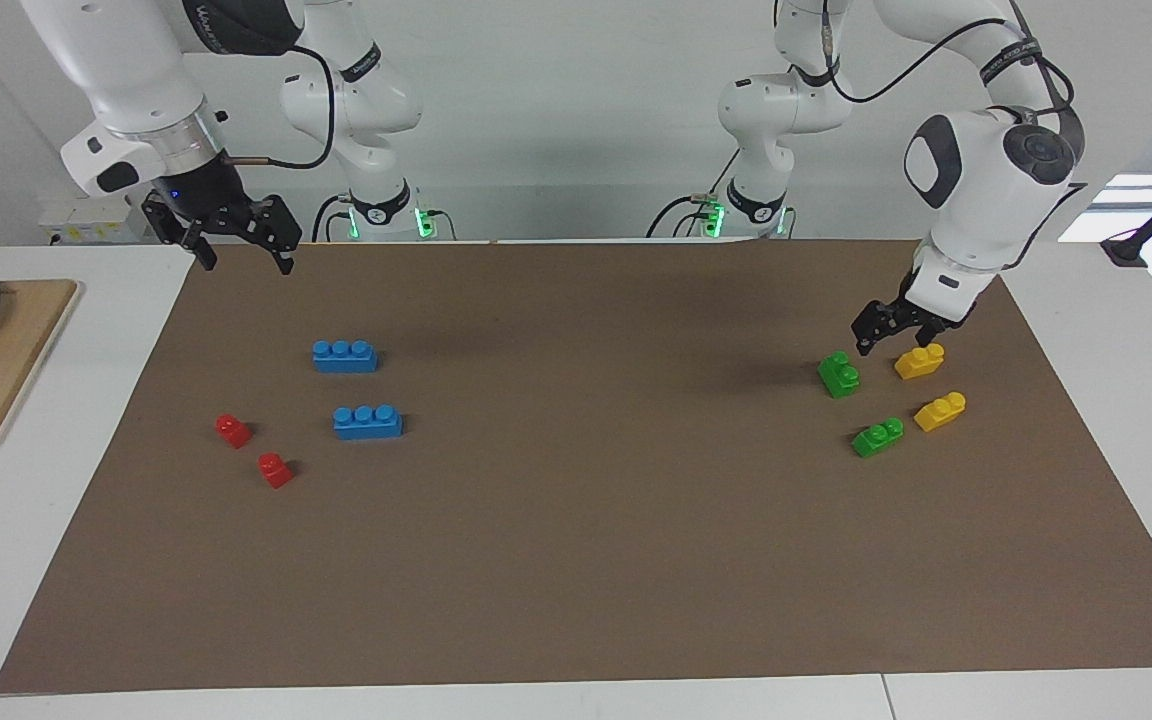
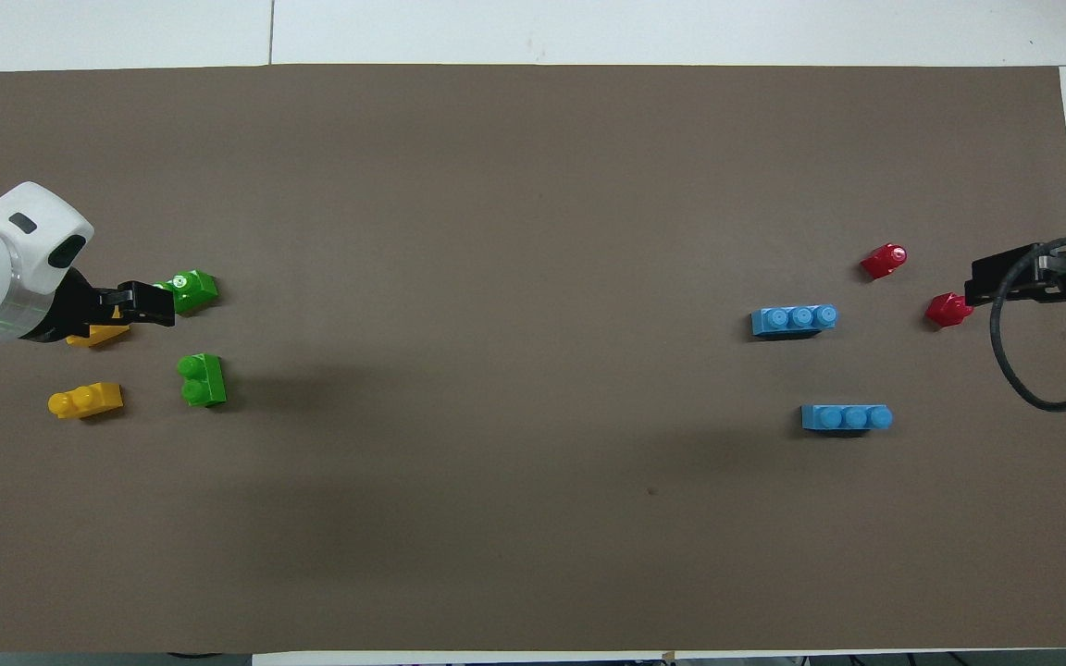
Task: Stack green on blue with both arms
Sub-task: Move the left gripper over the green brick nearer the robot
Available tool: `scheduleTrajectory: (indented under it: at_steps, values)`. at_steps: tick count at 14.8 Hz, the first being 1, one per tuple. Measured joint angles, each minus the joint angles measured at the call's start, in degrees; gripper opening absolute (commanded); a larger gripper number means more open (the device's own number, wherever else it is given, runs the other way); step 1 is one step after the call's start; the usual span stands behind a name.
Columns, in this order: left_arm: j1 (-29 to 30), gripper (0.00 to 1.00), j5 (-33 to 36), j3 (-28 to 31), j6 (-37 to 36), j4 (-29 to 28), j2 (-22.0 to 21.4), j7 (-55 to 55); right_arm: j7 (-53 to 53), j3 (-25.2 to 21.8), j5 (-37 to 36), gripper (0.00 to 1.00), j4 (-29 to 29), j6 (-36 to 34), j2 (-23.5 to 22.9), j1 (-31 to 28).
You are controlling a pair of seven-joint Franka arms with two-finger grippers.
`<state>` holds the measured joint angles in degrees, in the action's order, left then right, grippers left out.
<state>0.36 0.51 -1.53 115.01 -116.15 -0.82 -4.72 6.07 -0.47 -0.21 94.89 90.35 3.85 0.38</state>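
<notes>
My right gripper (image 1: 241,245) waits spread wide and empty, raised over the mat's (image 1: 576,560) edge at my right arm's end. Below it lie two blue three-stud bricks, one nearer me (image 1: 345,356), one farther (image 1: 367,422), with two red one-stud bricks (image 1: 233,430) beside them. At my left arm's end, my left gripper (image 1: 886,335) hangs well above the mat with its jaws parted, holding nothing, between the nearer green two-stud brick (image 1: 839,374) and a yellow two-stud brick (image 1: 920,361). The second green brick (image 1: 877,437) and second yellow brick (image 1: 940,411) lie farther out.
</notes>
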Motion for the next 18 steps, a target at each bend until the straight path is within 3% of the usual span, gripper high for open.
scheduleTrajectory:
  at_steps: [5, 18]
  values:
    - [0.0, 1.0, 0.0, 0.1, 6.7, -6.0, 0.2, 0.0, 0.0, 0.0, 0.0, 1.0, 0.0, 0.0, 0.0, 0.0]
    - [0.0, 1.0, 0.0, -0.1, 12.7, -14.8, -0.1, -3.4, 0.0, -0.1, 0.0, 1.0, 0.0, 0.0, 0.0, -0.9]
